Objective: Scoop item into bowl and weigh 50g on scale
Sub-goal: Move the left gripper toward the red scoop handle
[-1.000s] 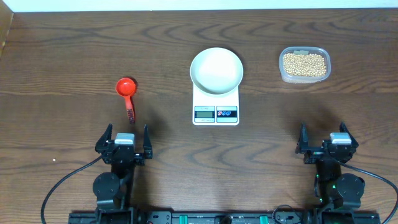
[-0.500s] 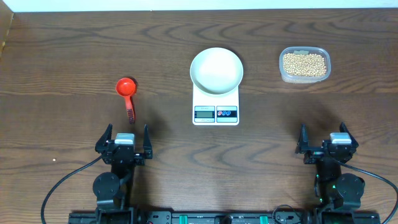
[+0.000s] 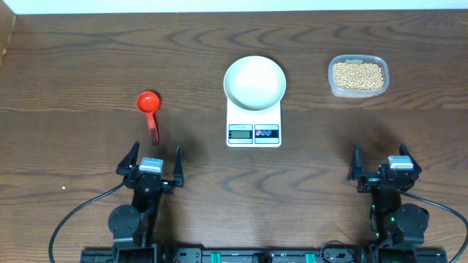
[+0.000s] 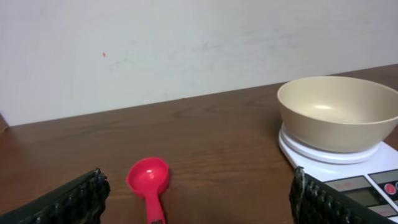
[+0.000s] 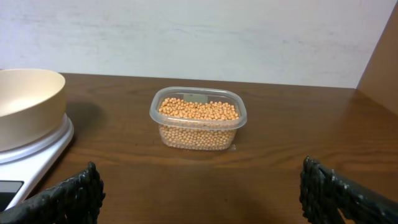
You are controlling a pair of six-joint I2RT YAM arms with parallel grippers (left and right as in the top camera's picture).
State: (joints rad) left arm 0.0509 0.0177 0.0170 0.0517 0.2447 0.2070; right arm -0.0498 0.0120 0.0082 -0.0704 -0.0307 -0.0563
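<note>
Sitting on the digital scale [image 3: 254, 121] mid-table, the white bowl [image 3: 254, 82] is empty; the soybeans [image 3: 357, 74] fill a clear tub [image 3: 357, 93] to its right. A red scoop [image 3: 150, 109] lies ahead of the left gripper [image 3: 154, 154], which gapes open, as does the right gripper [image 3: 380, 155].

Dark wood-grain table [image 3: 88, 58]; glossy red plastic scoop [image 3: 149, 106]; clear plastic tub [image 3: 357, 76].
</note>
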